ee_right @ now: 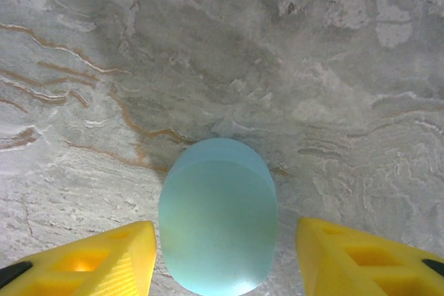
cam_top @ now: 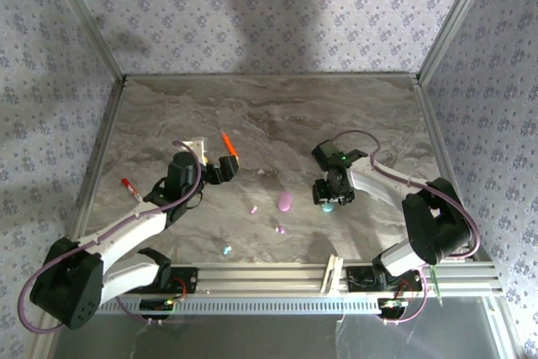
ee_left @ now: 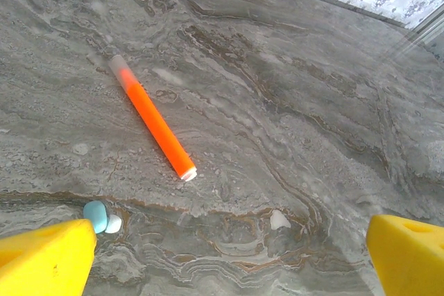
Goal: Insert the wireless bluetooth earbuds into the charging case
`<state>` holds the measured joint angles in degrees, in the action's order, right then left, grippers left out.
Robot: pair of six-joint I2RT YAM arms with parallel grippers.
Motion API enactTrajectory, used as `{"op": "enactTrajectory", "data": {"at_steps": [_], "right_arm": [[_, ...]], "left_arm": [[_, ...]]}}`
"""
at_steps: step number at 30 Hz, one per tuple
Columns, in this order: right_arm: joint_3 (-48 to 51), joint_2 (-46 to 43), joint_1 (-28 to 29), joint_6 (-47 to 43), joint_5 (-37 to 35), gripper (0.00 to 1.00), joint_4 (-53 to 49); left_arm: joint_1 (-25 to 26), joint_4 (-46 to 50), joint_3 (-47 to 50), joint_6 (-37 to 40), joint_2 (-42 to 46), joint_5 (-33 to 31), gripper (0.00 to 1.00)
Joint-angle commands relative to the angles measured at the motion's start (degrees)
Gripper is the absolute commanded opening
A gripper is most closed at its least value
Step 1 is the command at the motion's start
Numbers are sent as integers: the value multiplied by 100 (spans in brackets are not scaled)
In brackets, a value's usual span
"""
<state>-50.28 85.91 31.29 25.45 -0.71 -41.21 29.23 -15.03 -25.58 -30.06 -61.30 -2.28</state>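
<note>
A pale cyan oval charging case [ee_right: 218,216] lies closed on the marble between the yellow fingers of my right gripper [ee_right: 222,268]. The jaws stand open, with a narrow gap on the left and a wide one on the right. From above, that gripper [cam_top: 328,195] hangs over the cyan case [cam_top: 326,206]. A pink case [cam_top: 285,200] lies to its left, with two pink earbuds [cam_top: 253,208] [cam_top: 281,229] and a cyan earbud [cam_top: 225,250] nearby. My left gripper [ee_left: 229,261] is wide open and empty. Another cyan earbud [ee_left: 97,215] lies just beside its left finger [ee_left: 45,258].
An orange pen-like stick [ee_left: 154,125] lies ahead of the left gripper [cam_top: 220,167]. A small red object [cam_top: 130,187] sits near the table's left edge. Patterned walls close the table on three sides.
</note>
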Motion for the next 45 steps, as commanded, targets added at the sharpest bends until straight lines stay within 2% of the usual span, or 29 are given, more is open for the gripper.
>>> {"op": "enactTrajectory", "data": {"at_steps": [1,8,23,27,30,36,40,45], "right_arm": [[-158,122,28,-112,-64,57,-197],[-179,238,27,-150,-70,55,-216],[-177,247,20,-155,-44,42,-209],[-189,154,11,-149,-73,41,-225],[-191,20,-42,-154,1,41,-174],[-221,-261,-420,-325,675,41,179],[-187,-395,-801,-368,1549,41,634],[-253,-407,-1129,-193,2604,41,1229]], "left_arm": [[-14,-55,-186,53,-41,85,100],[-12,-88,-184,71,-65,105,100],[34,-182,-157,110,-115,166,100],[38,-275,-199,21,-204,322,100],[45,-437,-294,-40,-393,718,100],[76,-305,-783,-511,-925,1488,100],[233,-684,-975,-997,-1431,2342,100],[612,-763,-1478,-1334,-2125,2786,98]]}}
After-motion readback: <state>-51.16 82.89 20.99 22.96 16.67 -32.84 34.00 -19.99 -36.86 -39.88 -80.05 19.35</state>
